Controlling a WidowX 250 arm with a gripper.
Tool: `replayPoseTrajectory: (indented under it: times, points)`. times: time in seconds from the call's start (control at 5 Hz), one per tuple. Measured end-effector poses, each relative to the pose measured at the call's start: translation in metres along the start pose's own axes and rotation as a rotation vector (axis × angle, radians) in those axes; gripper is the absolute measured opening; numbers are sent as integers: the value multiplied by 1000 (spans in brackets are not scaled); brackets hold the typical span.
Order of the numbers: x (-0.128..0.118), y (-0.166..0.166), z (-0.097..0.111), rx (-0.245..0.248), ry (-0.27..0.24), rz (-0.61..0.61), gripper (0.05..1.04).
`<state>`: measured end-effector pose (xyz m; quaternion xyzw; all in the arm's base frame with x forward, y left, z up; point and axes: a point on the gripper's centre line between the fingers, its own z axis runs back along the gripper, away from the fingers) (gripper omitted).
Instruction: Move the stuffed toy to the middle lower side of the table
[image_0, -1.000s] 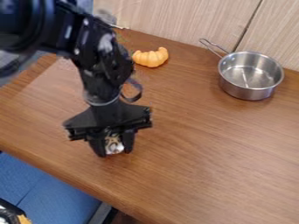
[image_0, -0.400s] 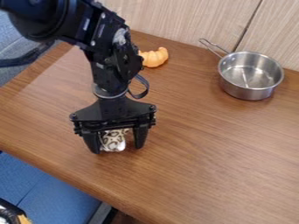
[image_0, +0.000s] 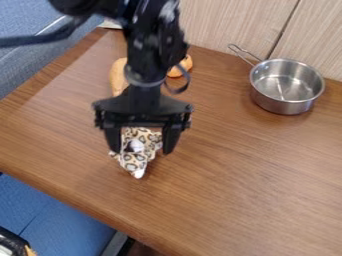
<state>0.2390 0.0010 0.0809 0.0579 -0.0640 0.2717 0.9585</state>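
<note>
We see the stuffed toy (image_0: 134, 160) on the tabletop (image_0: 254, 175), inward from its lower edge, left of that edge's visible middle; the gripper (image_0: 141, 151) stands around it, fingers spread on either side, and we judge its grasp released. We think the placing is mostly done; lifting the arm clear is left, with perhaps a nudge rightward if the true middle is wanted; the white tip (image_0: 139, 174) points towards the lower edge; the long axis runs from beneath the gripper to that tip.
</note>
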Motion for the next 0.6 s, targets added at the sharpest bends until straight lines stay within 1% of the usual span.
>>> replayPoseTrajectory:
  times: [0.2, 0.4, 0.6]
  points:
    - [7, 0, 27, -17, -37, 21, 1005]
    - [11, -1, 44, -51, -69, 19, 1004]
    - [11, -1, 44, -52, -70, 21, 1001]
